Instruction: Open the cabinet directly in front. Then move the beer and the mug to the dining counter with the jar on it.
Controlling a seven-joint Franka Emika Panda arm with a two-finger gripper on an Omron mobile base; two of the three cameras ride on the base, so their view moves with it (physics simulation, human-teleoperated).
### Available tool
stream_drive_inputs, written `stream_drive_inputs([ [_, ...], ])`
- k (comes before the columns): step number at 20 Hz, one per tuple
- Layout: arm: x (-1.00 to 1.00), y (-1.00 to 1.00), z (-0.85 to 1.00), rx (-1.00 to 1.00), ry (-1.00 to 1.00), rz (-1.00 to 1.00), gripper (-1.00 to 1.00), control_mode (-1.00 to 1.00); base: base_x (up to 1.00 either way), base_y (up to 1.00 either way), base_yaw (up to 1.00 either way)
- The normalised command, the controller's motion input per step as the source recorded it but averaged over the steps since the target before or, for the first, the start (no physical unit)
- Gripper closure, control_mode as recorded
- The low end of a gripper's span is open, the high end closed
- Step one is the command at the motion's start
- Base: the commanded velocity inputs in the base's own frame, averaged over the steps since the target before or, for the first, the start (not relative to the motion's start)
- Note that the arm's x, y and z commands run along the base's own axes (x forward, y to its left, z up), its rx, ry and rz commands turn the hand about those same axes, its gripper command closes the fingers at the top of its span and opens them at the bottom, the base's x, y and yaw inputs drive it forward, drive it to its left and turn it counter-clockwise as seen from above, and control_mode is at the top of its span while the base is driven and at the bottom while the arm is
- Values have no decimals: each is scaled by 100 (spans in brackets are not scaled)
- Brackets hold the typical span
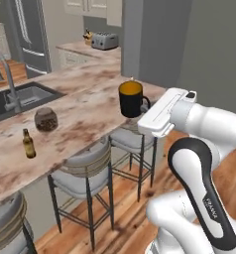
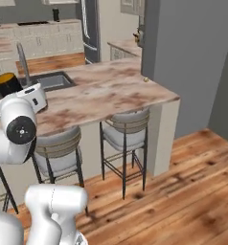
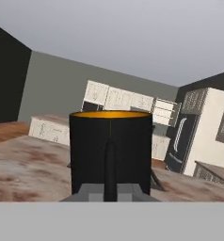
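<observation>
The gripper (image 1: pixel 146 110) is carrying the mug (image 1: pixel 130 98) with its jaws clamped on the side handle, holding it upright over the near edge of the dining counter (image 1: pixel 85 111), to the right of the jar (image 1: pixel 45 119) and the beer (image 1: pixel 28 144), both of which are already standing on the slab. In my judgement the arm is approaching the set-down: it should be lowering the mug level onto bare stone, well apart from the jar and clear of the edge. The grip should be releasing only once the base is resting flat.
</observation>
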Motion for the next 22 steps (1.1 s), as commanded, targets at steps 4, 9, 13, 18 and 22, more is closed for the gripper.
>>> stream_drive_inputs([
  [4, 0, 0, 0, 0, 0, 0, 100, 100, 100, -100, 28],
  [9, 0, 0, 0, 0, 0, 0, 100, 100, 99, -81, 29],
  [13, 0, 0, 0, 0, 0, 0, 100, 100, 56, -58, 49],
  [18, 0, 0, 0, 0, 0, 0, 100, 100, 4, -30, 54],
  [22, 0, 0, 0, 0, 0, 0, 100, 100, 8, 0, 22],
])
